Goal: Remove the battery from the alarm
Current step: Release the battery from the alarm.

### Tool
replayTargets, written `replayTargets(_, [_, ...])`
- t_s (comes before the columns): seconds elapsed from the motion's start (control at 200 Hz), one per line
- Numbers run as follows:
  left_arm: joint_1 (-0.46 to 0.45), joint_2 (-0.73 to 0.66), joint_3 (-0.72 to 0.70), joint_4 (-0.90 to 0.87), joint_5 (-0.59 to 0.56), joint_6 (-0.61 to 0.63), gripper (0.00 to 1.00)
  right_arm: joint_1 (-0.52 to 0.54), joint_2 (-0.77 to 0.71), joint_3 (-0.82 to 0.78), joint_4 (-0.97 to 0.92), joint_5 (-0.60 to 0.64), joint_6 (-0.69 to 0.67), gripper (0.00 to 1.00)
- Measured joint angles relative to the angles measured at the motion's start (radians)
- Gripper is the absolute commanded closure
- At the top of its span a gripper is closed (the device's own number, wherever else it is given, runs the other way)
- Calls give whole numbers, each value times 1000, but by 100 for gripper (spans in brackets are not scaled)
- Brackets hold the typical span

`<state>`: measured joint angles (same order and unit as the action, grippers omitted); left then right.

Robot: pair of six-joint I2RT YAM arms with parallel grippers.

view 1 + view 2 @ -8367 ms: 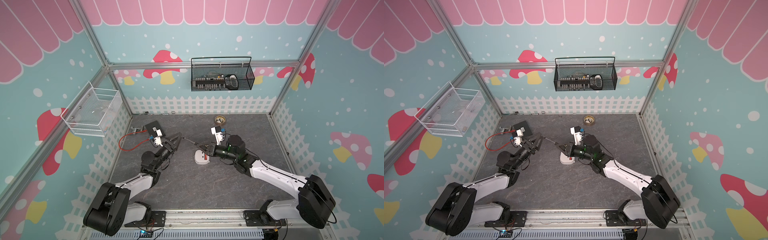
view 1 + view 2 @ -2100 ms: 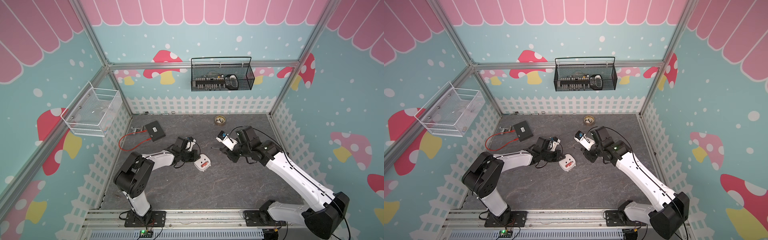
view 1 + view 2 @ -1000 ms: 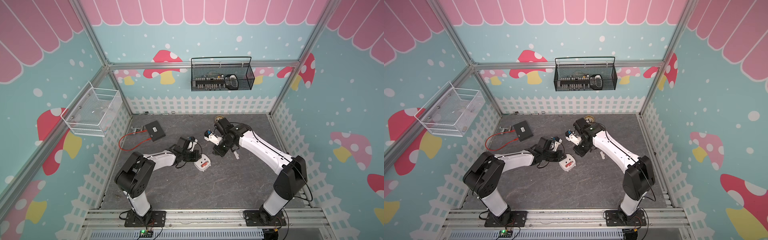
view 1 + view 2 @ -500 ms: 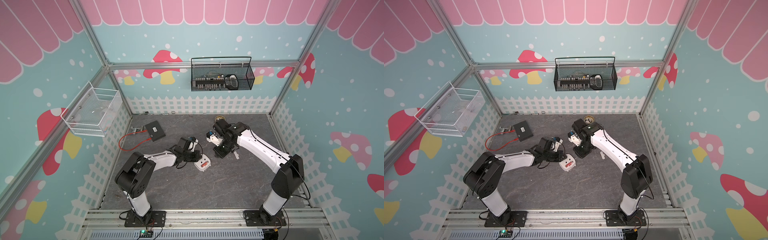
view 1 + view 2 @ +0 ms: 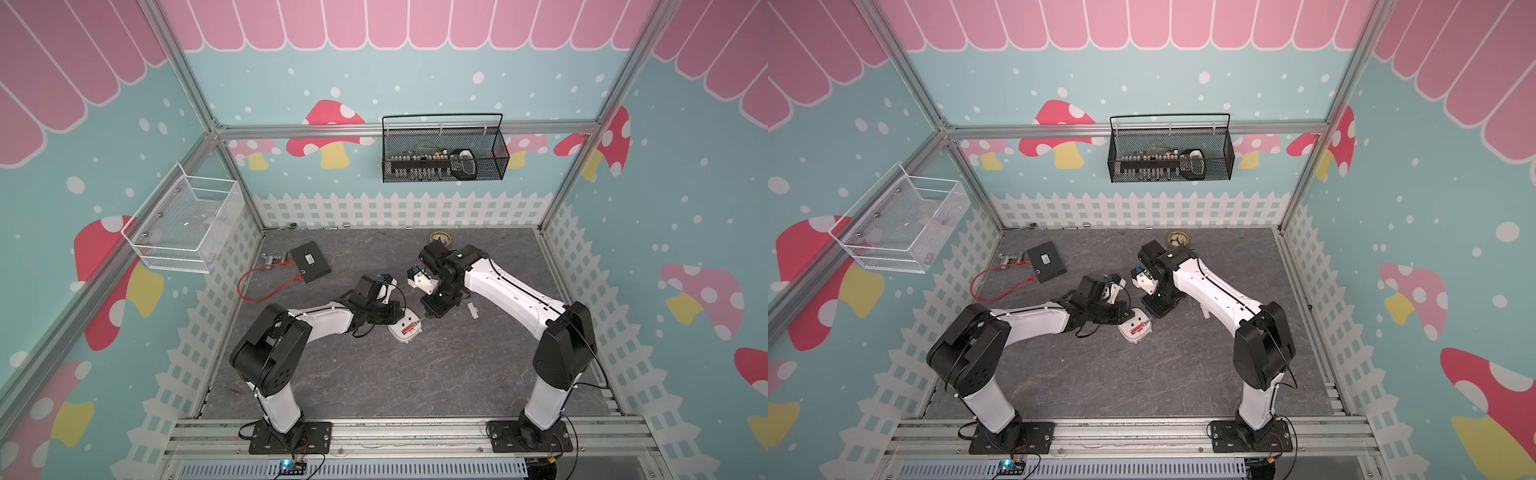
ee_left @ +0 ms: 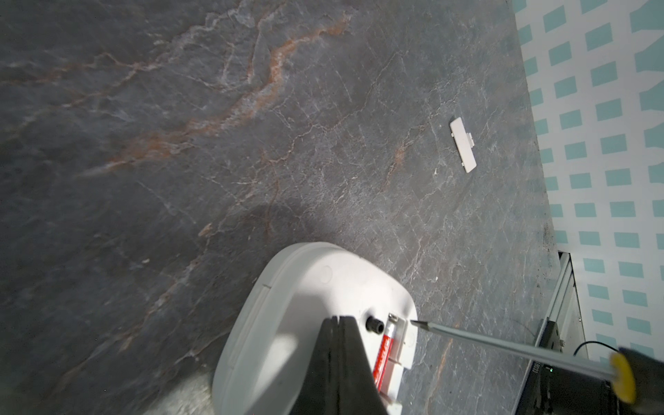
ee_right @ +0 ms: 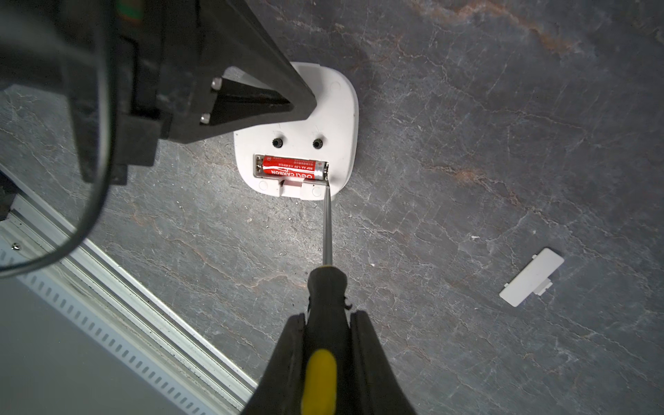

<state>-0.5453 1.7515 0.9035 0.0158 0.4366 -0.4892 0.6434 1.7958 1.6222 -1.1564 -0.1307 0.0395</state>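
The white alarm lies face down mid-floor, showing in both top views. Its back recess is uncovered, and the red battery sits in it. My left gripper is shut with nothing between its fingers, and its tips press on the alarm's back. My right gripper is shut on the black-and-yellow handle of a screwdriver. The screwdriver's tip touches the recess corner at the battery's metallic end.
The white battery cover lies loose on the floor right of the alarm. At back left sits a black box with a red cable. A brass disc is at the back wall. Wire baskets hang on the walls.
My right arm has brought the screwdriver down and toward the alarm, so its tip now meets the battery's end. The left gripper has closed and come down onto the alarm.
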Motion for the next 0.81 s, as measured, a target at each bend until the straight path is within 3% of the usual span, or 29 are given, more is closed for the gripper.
replayTargets(0.806, [-1, 0, -1, 2, -1, 0, 100, 0, 34, 11, 8, 2, -24, 100])
